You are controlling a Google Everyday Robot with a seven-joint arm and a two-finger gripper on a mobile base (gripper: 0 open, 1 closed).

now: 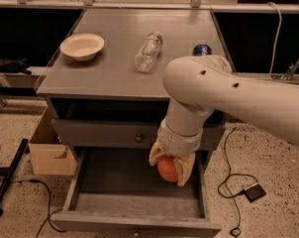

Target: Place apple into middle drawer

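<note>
The red-orange apple [168, 168] is held between the cream fingers of my gripper [171, 168], which points down from the big white arm. The gripper hangs over the right part of the open middle drawer [115, 192], a wide shallow grey tray pulled out toward the camera. The apple sits just above the drawer floor, near its right wall. The closed grey drawer front with a dark knob [138, 138] is right above and behind the gripper.
On the grey cabinet top [115, 68] stand a cream bowl [82, 46], a lying clear plastic bottle [148, 51] and a blue can [202, 49]. A cardboard box [48, 150] sits on the floor left of the cabinet. Cables and a small black box [253, 192] lie on the right.
</note>
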